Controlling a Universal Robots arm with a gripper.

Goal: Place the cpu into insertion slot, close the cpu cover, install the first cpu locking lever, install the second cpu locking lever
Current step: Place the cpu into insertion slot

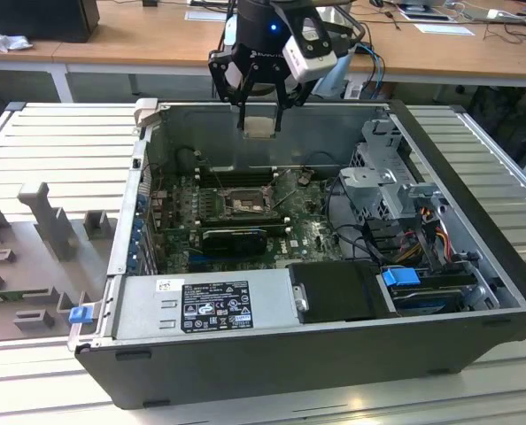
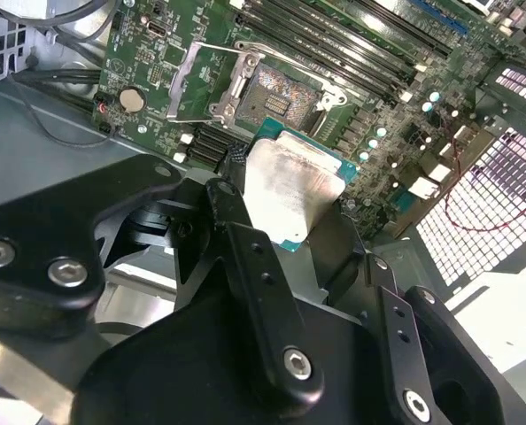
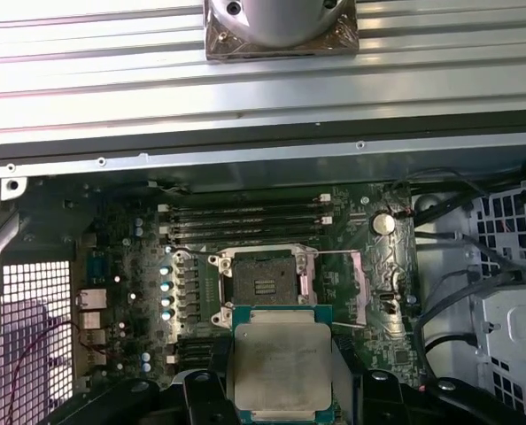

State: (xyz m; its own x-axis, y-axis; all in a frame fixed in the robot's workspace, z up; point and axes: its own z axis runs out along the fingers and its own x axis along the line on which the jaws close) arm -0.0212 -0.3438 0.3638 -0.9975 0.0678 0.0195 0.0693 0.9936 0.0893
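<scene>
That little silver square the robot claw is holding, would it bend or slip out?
Probably stiff: the chip looks like a flat, metal-topped plate and shows no bend in the gripper. Its top looks smooth and it is pinched only by its thin edges, so it could slip from a loose squeeze. It looks small and thin, so it is likely light.

Open computer case [image 1: 316,363] on ribbed table [image 1: 59,142]

only the name 'ROBOTIQ' on the black gripper can be read. in the exterior view, fine white print is seen on a black label [image 1: 217,307] stuck on the grey power supply [image 1: 143,308] at the near side of the computer case [image 1: 334,363], but no word or number can be made out.
</scene>
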